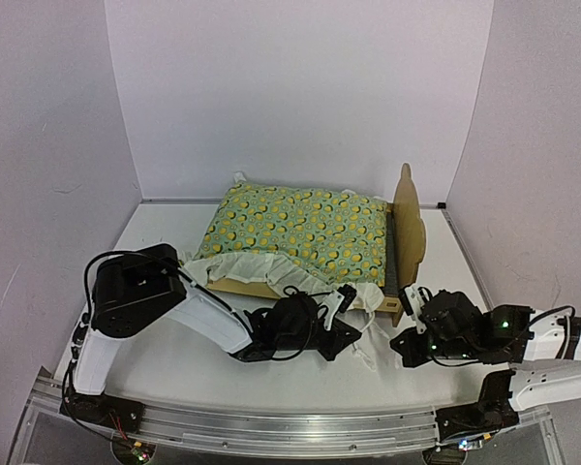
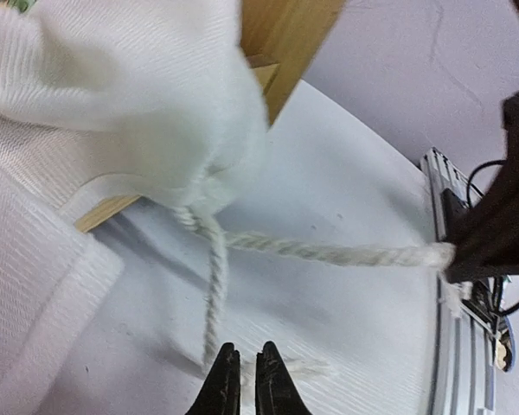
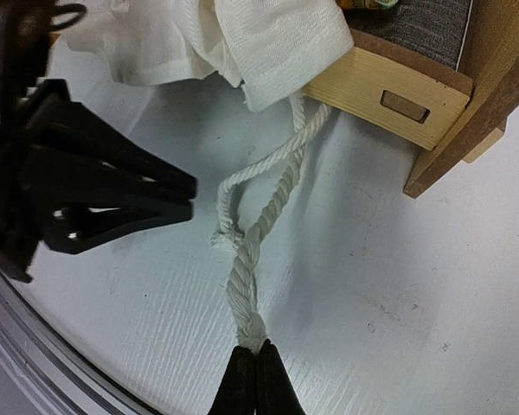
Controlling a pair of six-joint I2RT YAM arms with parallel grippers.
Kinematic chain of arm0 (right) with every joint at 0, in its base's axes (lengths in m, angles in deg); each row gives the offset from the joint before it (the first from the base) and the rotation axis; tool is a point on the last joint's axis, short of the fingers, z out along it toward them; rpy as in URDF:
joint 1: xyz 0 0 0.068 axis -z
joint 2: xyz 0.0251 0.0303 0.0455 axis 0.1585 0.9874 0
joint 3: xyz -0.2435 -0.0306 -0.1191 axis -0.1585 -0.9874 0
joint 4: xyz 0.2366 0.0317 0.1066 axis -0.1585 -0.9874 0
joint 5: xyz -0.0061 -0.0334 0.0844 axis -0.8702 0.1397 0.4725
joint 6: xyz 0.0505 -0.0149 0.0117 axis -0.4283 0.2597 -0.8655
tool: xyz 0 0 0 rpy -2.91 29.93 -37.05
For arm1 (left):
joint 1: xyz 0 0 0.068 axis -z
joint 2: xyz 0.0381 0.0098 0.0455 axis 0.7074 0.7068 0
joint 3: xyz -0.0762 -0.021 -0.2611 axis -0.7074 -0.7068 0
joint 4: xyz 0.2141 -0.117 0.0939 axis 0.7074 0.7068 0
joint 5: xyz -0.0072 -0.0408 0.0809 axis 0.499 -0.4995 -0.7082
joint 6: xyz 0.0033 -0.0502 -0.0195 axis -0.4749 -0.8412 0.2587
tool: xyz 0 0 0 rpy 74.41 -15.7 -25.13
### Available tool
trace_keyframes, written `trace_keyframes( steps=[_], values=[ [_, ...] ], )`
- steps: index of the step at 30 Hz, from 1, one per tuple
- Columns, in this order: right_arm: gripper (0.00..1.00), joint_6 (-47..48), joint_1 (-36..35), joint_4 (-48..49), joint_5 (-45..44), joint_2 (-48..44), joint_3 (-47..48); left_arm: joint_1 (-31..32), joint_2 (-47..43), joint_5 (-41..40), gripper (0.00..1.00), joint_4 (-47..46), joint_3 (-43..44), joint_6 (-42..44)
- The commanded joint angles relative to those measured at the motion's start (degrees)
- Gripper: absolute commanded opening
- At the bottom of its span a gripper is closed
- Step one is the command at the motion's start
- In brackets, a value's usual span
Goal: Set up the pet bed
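One pet bed [image 1: 407, 218] is seen centred on the tabletop [image 1: 271, 387], mostly hidden under one quilt [image 1: 300, 228]. One white cord [image 3: 268, 216] hangs from the quilt, its end pinched in the right tool [image 3: 256, 363]. The left tool [image 2: 242, 376] is nearly closed beside a strand; any grip cannot be made out.

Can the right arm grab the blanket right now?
Probably not yet: the right gripper is shut on the string. It would have to let go first, though the blanket lies near, with nothing between.
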Motion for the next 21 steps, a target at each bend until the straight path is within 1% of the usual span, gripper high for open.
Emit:
trace_keyframes(
  steps=[1,4,8,10,12,14,16,18,19,21],
  values=[
    [0.0,0.24,0.0,2.44,0.07,-1.71,0.61,-0.63,4.27,-6.15,0.07,-7.03,6.79,-4.04],
    [0.0,1.21,-0.04,3.21,0.93,-1.45,0.58,-0.68,5.9,-9.03,0.08,-7.38,8.29,-3.92],
    [0.0,1.88,0.01,3.91,1.7,-1.1,0.46,-0.63,5.53,-8.53,0.08,-8.98,8.82,-4.51],
    [0.0,1.93,-0.07,4.0,1.78,-1.19,0.29,-0.63,4.33,-7.78,0.14,-12.05,6.58,-4.19],
    [0.0,2.05,-0.08,4.01,1.88,-1.39,-0.01,-0.63,3.64,-7.32,0.23,-13.41,5.63,-4.27],
    [0.0,2.29,-0.06,4.0,2.16,-1.58,-0.32,-0.64,4.1,-7.25,0.26,-13.43,6.29,-4.83],
    [0.0,2.41,-0.12,4.17,2.43,-1.83,-0.5,-0.63,5.11,-7.66,0.21,-13.34,7.07,-5.68],
    [0.0,2.61,-0.11,4.42,2.69,-2.12,-0.52,-0.63,5.47,-9.78,0.15,-13.31,7.43,-5.96],
    [0.0,2.77,-0.12,4.44,2.8,-2.2,-0.45,-0.63,5.62,-10.44,0.13,-13.34,7.55,-5.93],
    [0.0,3.05,-0.07,4.52,3.01,-2.24,-0.37,-0.63,6.12,-10.92,0.13,-13.34,8.33,-6.1]
  ],
)
